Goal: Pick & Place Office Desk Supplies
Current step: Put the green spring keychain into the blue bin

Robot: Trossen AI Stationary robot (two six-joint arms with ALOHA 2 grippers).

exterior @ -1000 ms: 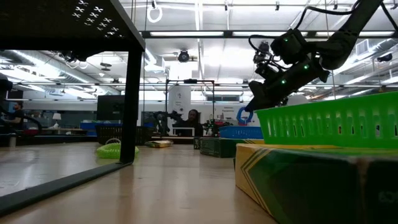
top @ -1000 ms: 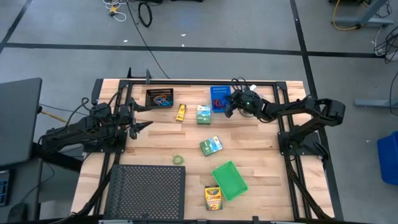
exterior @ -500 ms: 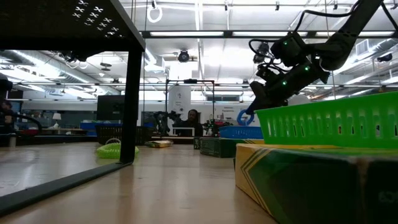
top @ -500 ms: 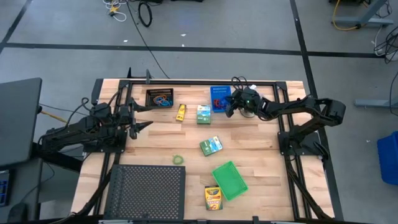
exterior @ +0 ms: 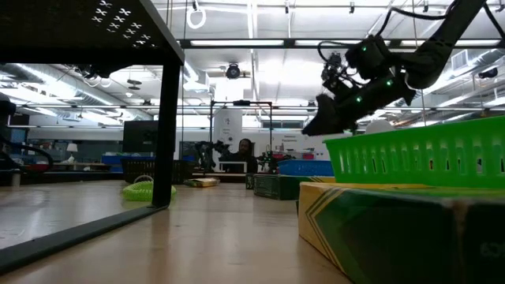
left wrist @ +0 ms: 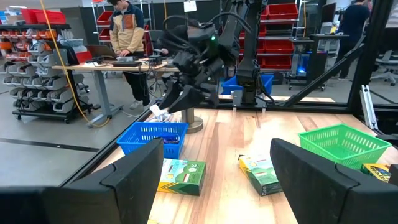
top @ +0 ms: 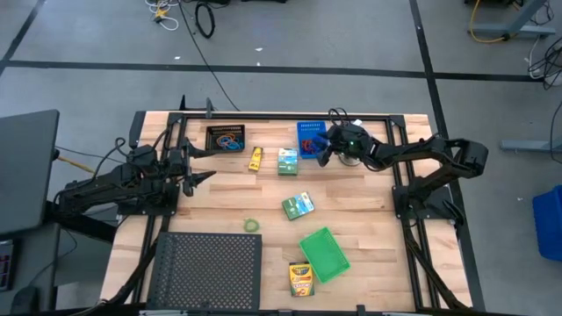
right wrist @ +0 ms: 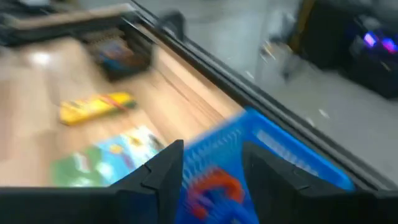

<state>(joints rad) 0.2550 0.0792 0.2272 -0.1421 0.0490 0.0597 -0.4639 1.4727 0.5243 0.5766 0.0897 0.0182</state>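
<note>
My right hand (top: 321, 151) hangs over the blue bin (top: 309, 138) at about 1 o'clock on the surface (top: 369, 219), fingers parted and empty; red rubber-band loops (right wrist: 214, 186) lie inside the bin below. My left hand (top: 200, 164) waits open at 9 o'clock, empty. Loops look light, soft, stretchy, likely to snag on the mesh: pinch a single strand. The green-white boxes (top: 298, 205) at centre and just at 7 o'clock of the blue bin look like light stiff card, grip across the narrow sides. Yellow tube (top: 255, 157) at 11 may roll, take mid-body. Crayon box (top: 301, 279) at 6, touching the green bin (top: 324, 254), seems heavier; take across its width.
</note>
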